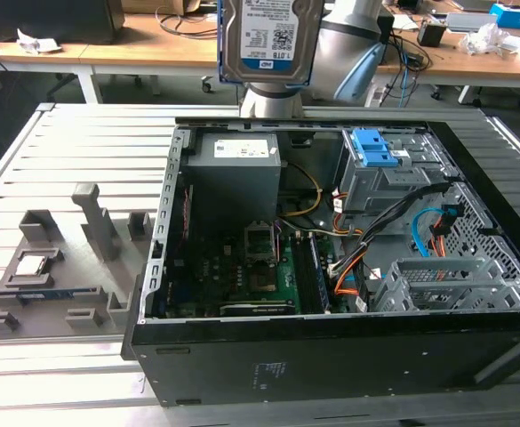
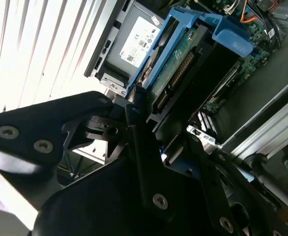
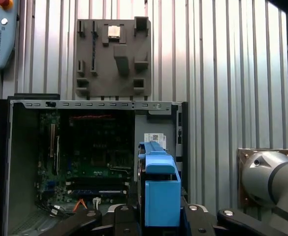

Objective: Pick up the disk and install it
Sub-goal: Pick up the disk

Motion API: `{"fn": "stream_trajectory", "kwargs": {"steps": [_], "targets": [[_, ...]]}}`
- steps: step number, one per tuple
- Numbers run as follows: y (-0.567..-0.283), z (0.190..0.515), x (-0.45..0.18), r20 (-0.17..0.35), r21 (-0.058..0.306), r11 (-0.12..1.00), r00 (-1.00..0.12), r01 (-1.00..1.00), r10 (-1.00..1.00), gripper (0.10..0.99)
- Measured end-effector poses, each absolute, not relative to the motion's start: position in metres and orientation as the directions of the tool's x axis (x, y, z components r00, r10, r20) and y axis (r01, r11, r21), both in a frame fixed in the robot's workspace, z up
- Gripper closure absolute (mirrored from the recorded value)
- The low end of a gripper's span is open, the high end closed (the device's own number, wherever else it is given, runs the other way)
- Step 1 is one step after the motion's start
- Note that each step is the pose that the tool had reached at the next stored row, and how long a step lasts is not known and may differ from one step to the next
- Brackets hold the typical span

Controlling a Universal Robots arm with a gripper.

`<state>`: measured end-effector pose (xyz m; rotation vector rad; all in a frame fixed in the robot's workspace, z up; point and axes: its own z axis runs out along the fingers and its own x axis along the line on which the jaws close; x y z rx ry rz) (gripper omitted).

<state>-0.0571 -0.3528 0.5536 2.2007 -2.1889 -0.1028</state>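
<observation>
The gripper [image 3: 159, 219] clasped the disk [image 1: 268, 40] by its blue frame, holding it upright, its white-and-blue printed label facing the exterior view, above the open computer case [image 1: 331, 356] and its white-stickered grey box [image 1: 237, 178].

Arm [image 1: 357, 44] raised; gripper [image 3: 161, 216] seemingly clamped on disk [image 1: 267, 40].

Soft, even room light reaches me; the ribbed table [image 2: 30, 54] glares white in the second wrist view, and the case [image 1: 331, 365] interior lies shadowed.
</observation>
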Motion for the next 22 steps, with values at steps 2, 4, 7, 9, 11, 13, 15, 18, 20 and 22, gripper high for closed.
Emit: {"fn": "stream_trajectory", "kwargs": {"steps": [2,4,7,9,11,13,15,18,20,22], "targets": [[-0.353,0.551,-0.056,-0.022,0.072,-0.006,0.004,-0.997,-1.000,0.722],[-0.353,0.548,-0.052,-0.022,0.072,-0.006,0.004,-0.997,-1.000,0.722],[-0.353,0.545,-0.043,-0.021,0.072,-0.006,0.005,-0.997,-1.000,0.722],[-0.353,0.545,-0.030,-0.021,0.072,-0.006,0.005,-0.997,-1.000,0.722],[-0.353,0.543,-0.017,-0.021,0.072,-0.006,0.005,-0.997,-1.000,0.722],[-0.353,0.541,-0.012,-0.021,0.072,-0.006,0.005,-0.997,-1.000,0.722],[-0.353,0.539,-0.006,-0.021,0.072,-0.006,0.004,-0.997,-1.000,0.722],[-0.352,0.538,0.004,-0.020,0.072,-0.006,0.005,-0.997,-1.000,0.722],[-0.352,0.538,0.011,-0.020,0.072,-0.006,0.005,-0.997,-1.000,0.722],[-0.352,0.536,0.016,-0.020,0.072,-0.006,0.004,-0.997,-1.000,0.722]]}}
